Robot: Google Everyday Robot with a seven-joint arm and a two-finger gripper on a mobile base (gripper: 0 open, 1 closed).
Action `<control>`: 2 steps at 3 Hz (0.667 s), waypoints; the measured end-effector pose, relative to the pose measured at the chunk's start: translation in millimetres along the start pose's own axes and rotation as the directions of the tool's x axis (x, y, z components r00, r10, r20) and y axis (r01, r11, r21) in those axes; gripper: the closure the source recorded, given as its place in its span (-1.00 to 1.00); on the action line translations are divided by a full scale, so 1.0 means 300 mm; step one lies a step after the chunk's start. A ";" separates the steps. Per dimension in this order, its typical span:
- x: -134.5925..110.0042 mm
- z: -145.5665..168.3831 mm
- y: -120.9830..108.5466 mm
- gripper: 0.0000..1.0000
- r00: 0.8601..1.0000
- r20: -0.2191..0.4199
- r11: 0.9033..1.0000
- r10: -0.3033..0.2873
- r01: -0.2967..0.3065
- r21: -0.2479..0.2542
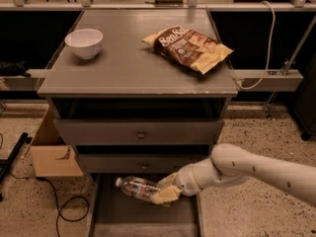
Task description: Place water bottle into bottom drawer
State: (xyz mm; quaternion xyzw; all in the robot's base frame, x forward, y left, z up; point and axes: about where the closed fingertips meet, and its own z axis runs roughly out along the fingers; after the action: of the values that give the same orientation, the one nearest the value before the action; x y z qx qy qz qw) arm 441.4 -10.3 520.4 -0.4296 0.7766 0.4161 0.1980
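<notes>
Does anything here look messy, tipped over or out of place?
Nothing spilled or broken. The gripper holds the water bottle sideways over the open bottom drawer; a chip bag lies askew on the cabinet top.

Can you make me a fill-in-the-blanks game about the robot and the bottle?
1. The claw, above the open bottom drawer, grips the water bottle, whose cap is ____.
2. The bottle's cap points toward the picture's ____ side.
3. On the cabinet top, the snack bag lies to the right of a white ____.

Missing words: white; left; bowl.
</notes>
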 end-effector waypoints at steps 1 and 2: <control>-0.040 0.063 -0.101 1.00 0.999 -0.013 0.999 0.034 -0.034 -0.030; -0.041 0.096 -0.222 1.00 0.996 0.033 0.994 0.082 -0.079 -0.071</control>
State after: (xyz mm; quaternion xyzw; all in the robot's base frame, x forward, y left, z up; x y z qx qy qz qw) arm 502.2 0.3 480.3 -0.3971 0.7747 0.4581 0.1798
